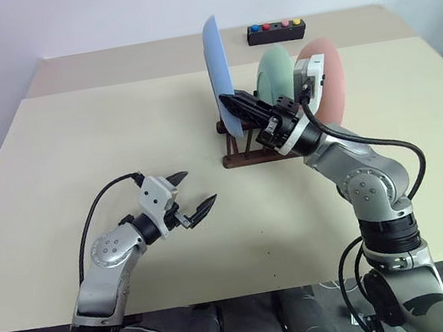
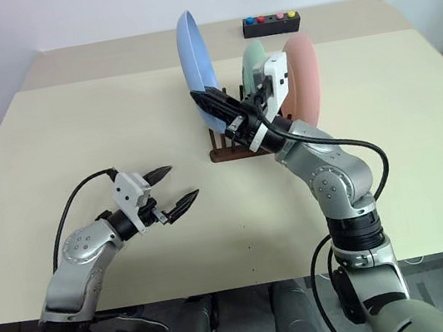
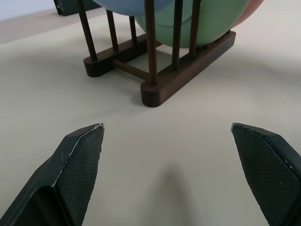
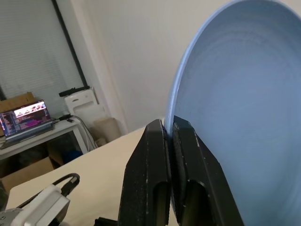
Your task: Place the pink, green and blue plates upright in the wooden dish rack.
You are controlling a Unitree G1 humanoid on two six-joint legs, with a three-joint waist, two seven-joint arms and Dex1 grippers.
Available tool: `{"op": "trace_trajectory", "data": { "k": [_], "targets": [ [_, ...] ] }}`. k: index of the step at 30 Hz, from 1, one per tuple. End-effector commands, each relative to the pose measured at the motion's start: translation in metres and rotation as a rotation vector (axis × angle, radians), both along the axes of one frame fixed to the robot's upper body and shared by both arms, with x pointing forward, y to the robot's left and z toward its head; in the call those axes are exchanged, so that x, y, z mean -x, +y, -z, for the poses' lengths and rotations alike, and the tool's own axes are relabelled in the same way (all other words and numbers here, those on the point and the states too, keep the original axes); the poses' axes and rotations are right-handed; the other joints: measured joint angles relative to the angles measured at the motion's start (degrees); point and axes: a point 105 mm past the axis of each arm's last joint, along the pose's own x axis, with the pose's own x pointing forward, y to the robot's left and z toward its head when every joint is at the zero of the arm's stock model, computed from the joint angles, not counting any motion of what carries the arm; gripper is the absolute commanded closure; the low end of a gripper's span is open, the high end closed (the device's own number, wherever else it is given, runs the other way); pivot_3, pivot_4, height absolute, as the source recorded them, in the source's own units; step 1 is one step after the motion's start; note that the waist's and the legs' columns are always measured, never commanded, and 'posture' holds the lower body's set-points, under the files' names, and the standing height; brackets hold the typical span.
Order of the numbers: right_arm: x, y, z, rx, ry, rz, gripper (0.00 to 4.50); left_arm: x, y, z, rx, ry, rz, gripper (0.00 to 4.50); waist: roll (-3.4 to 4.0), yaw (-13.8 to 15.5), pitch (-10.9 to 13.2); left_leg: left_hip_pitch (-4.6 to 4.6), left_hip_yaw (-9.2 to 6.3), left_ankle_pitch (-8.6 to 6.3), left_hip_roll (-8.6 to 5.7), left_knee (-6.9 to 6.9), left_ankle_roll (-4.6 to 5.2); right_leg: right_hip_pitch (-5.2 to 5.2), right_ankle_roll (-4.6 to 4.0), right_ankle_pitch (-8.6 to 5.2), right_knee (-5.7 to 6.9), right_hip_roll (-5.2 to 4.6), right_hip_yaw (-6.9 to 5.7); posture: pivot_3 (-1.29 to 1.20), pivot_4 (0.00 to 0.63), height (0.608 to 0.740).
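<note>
Pink plate [image 1: 330,81] and green plate [image 1: 274,73] stand in wooden dish rack [image 1: 245,155] near desk's far edge | blue plate [image 1: 217,70] pinched upright over rack by right gripper [image 1: 233,107], last to slot in | left gripper [image 1: 194,194] wide open, empty

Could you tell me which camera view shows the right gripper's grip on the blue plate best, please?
The right wrist view: the right gripper is shut on the blue plate, its rim pinched between the two fingers. Both eye views show the plate upright over the rack, but the pinch itself looks small. The left wrist view shows just the plate's lower edge.
</note>
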Motion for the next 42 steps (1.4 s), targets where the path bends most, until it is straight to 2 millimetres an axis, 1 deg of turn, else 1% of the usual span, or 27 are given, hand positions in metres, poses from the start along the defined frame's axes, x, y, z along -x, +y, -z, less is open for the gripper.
{"op": "trace_trajectory", "data": {
  "k": [1, 10, 13, 16, 18, 21, 23, 29, 34, 39, 42],
  "targets": [
    [0.002, -0.003, -0.009, -0.03, -0.021, -0.007, 4.5, 0.004, -0.008, -0.012, 0.007, -0.047, 0.03, 0.06, 0.0, 0.0, 0.0, 0.0, 0.0, 0.0, 0.0, 0.0, 0.0, 0.0, 0.0, 0.0, 0.0, 0.0, 0.0, 0.0, 0.15, 0.74],
    [-0.004, -0.009, -0.007, -0.075, 0.035, 0.013, 4.5, 0.004, -0.011, -0.016, 0.003, -0.054, 0.031, 0.06, 0.0, 0.0, 0.0, 0.0, 0.0, 0.0, 0.0, 0.0, 0.0, 0.0, 0.0, 0.0, 0.0, 0.0, 0.0, 0.0, 0.15, 0.74],
    [-0.004, -0.009, -0.005, -0.075, 0.047, 0.011, 4.5, 0.004, -0.011, -0.018, 0.002, -0.055, 0.031, 0.06, 0.0, 0.0, 0.0, 0.0, 0.0, 0.0, 0.0, 0.0, 0.0, 0.0, 0.0, 0.0, 0.0, 0.0, 0.0, 0.0, 0.15, 0.74],
    [-0.001, -0.008, -0.004, -0.08, 0.054, 0.001, 3.48, 0.004, -0.012, -0.02, 0.002, -0.057, 0.031, 0.0, 0.0, 0.0, 0.0, 0.0, 0.0, 0.0, 0.0, 0.0, 0.0, 0.0, 0.0, 0.0, 0.0, 0.0, 0.0, 0.0, 0.15, 0.74],
    [-0.001, -0.008, -0.004, -0.083, 0.055, -0.001, 2.55, 0.004, -0.012, -0.021, 0.002, -0.056, 0.031, 0.0, 0.0, 0.0, 0.0, 0.0, 0.0, 0.0, 0.0, 0.0, 0.0, 0.0, 0.0, 0.0, 0.0, 0.0, 0.0, 0.0, 0.15, 0.74],
    [-0.001, -0.009, -0.004, -0.076, 0.049, 0.01, 0.97, 0.005, -0.013, -0.023, 0.002, -0.058, 0.033, 0.0, 0.01, 0.0, 0.0, 0.0, 0.0, 0.0, 0.0, 0.0, 0.0, 0.0, 0.0, 0.0, 0.0, 0.0, 0.0, 0.0, 0.15, 0.74],
    [-0.002, -0.01, -0.006, -0.071, 0.037, 0.026, 0.04, 0.004, -0.013, -0.024, 0.001, -0.058, 0.033, 0.0, 0.01, 0.0, 0.0, 0.0, 0.0, 0.0, 0.0, -0.01, 0.0, 0.0, 0.0, 0.0, 0.0, 0.0, 0.0, 0.0, 0.15, 0.74],
    [-0.006, -0.013, -0.013, -0.008, -0.037, 0.095, 0.04, 0.004, -0.013, -0.024, 0.0, -0.052, 0.034, 0.0, 0.01, 0.0, 0.0, 0.0, 0.0, 0.0, 0.0, -0.01, 0.0, 0.0, 0.0, 0.0, 0.0, 0.0, 0.0, 0.0, 0.15, 0.74],
    [-0.004, -0.012, -0.021, 0.052, -0.117, 0.117, 0.04, 0.004, -0.014, -0.022, 0.0, -0.048, 0.036, 0.0, 0.01, 0.0, 0.0, 0.0, 0.0, 0.0, 0.0, -0.01, 0.0, 0.0, 0.0, 0.0, -0.01, 0.0, 0.0, 0.0, 0.15, 0.74],
    [0.003, -0.008, -0.036, 0.127, -0.236, 0.132, 0.04, 0.006, -0.013, -0.018, 0.001, -0.043, 0.036, 0.0, 0.02, 0.0, 0.0, 0.0, 0.01, 0.0, 0.0, -0.01, 0.0, -0.01, 0.0, 0.0, -0.01, 0.0, 0.0, 0.0, 0.15, 0.74],
    [0.012, -0.004, -0.042, 0.194, -0.316, 0.109, 0.04, 0.007, -0.014, -0.016, -0.001, -0.042, 0.036, 0.0, 0.02, 0.0, 0.0, 0.0, 0.01, 0.0, 0.0, -0.02, 0.0, -0.01, 0.0, -0.01, -0.02, 0.0, 0.0, 0.0, 0.15, 0.74]
  ]
}}
